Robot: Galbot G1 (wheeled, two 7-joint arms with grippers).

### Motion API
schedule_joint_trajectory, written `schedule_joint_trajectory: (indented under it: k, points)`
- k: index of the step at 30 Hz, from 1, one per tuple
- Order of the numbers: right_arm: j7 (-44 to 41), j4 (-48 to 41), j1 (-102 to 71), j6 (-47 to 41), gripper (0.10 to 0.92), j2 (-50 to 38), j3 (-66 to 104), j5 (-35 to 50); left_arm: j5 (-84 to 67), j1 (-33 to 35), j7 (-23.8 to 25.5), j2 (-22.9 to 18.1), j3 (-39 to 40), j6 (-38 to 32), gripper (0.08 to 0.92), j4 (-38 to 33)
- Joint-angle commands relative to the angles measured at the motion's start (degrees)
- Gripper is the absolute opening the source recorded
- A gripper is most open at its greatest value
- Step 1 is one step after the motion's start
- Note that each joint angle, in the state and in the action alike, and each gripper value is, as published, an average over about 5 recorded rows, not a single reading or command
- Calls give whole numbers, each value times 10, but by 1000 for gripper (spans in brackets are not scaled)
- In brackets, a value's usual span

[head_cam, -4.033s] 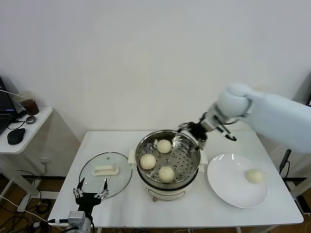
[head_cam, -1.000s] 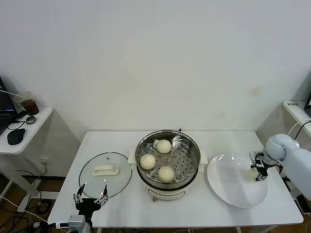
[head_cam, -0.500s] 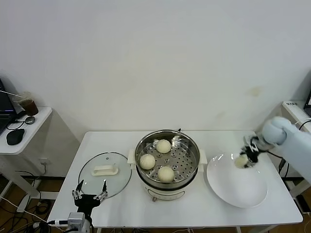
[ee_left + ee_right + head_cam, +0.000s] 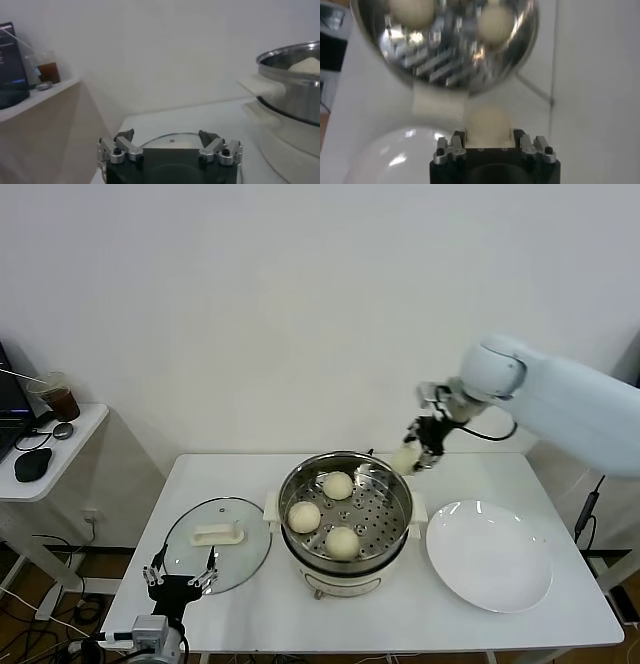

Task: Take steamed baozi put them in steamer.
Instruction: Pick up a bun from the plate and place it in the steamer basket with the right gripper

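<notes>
The steamer point(image 4: 399, 529) stands mid-table, a shiny steel pot with a perforated floor on a white base. Three pale steamed baozi lie inside: one at the back point(image 4: 338, 485), one at the left point(image 4: 304, 516), one at the front point(image 4: 343, 542). My right gripper point(image 4: 411, 457) hangs in the air just above the steamer's back right rim, shut on another baozi point(image 4: 405, 459). In the right wrist view that baozi point(image 4: 488, 125) sits between the jaws, with the steamer point(image 4: 470, 60) beyond it. My left gripper point(image 4: 182, 580) rests open at the table's front left, next to the lid.
A round glass lid point(image 4: 218, 544) with a white handle lies left of the steamer. A bare white plate point(image 4: 490, 556) lies to its right. A side table point(image 4: 50, 454) with a cup stands at far left. The wall runs close behind the table.
My right gripper has lifted the baozi off the white plate and carried it left and up, to just over the steamer's back right rim. The plate is now bare. The left arm stays put.
</notes>
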Motion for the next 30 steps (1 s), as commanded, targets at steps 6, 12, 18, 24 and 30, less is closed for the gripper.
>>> schedule_joint_trajectory:
  k: [6, 12, 18, 24, 30]
  points:
    - [29, 36, 45, -76, 560, 90, -115, 57, -5, -5, 0, 6, -2, 0, 823, 6]
    - [40, 34, 10, -80, 560, 85, -111, 22, -5, -9, 1, 5, -2, 1, 823, 11]
    - [49, 20, -18, -80, 560, 88, -100, -3, -5, -11, 1, 4, -2, 1, 823, 14]
    - [53, 16, -39, -80, 560, 92, -93, -16, -5, -12, 1, 4, -3, 1, 823, 17]
    - [59, 15, -51, -80, 560, 89, -91, -23, -5, -13, 1, 3, -5, 1, 823, 18]
